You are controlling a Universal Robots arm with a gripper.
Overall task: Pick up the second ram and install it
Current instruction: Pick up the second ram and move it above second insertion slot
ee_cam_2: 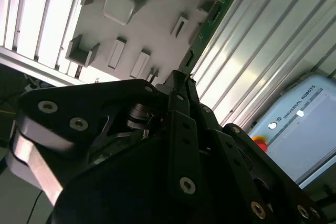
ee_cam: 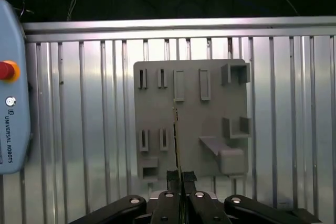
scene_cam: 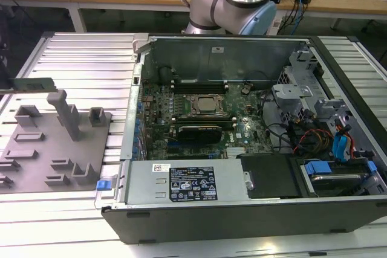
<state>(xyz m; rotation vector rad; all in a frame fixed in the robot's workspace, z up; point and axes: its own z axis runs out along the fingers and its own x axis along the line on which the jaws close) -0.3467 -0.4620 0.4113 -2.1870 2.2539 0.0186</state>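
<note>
My gripper is squeezed tight on the second ram. The two black fingers pinch one end of the thin green stick. In the first wrist view I see the stick from its skinny edge, so it looks like a dark line over the grey holder tray.

In the second wrist view the stick pokes out past my gripper, and the tray is behind it.

In the exterior view the stick hangs flat in the air above the back of the tray, not touching it. It is on the exterior view's left, well apart from the open computer case and its green motherboard.

The tray lies on a ribbed metal table.
</note>
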